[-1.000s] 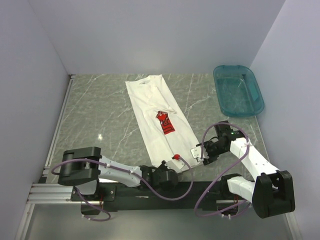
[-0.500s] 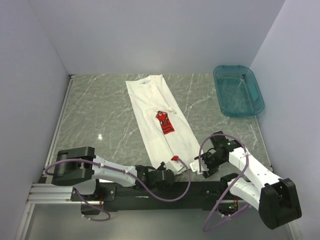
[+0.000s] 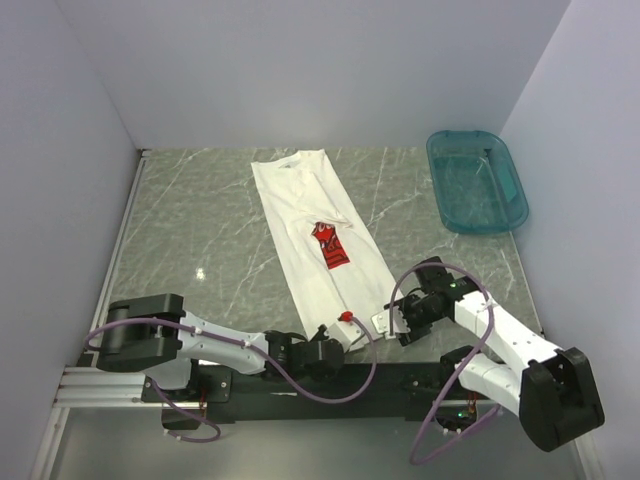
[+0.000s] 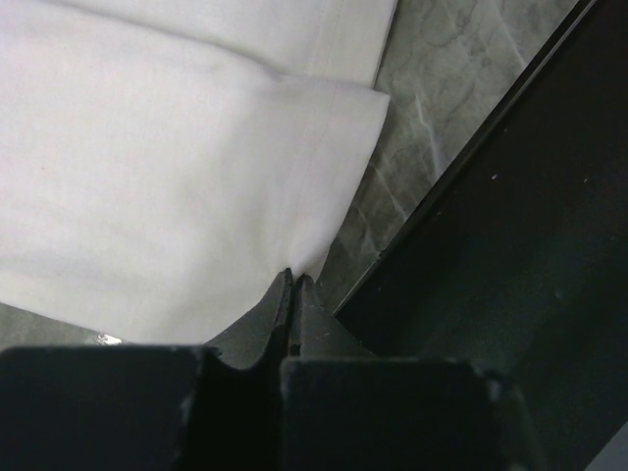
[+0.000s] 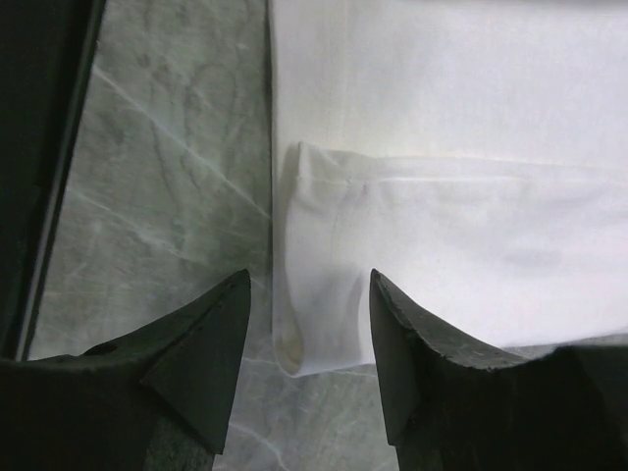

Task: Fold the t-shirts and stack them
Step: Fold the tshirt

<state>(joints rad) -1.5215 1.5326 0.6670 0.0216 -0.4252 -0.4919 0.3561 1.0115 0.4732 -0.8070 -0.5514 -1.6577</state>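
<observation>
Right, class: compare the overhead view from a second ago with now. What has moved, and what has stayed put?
The right gripper pulled back toward the near edge and slightly left. It is now open astride the white t-shirt's near right hem corner. The left gripper slid a little toward the near edge, shut on the other near hem corner. The shirt and the teal basin lie as before.

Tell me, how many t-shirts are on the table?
1. The white t-shirt with the red print lies folded long and narrow down the middle of the table. The teal basin at the far right looks empty, so none seems hidden.
</observation>
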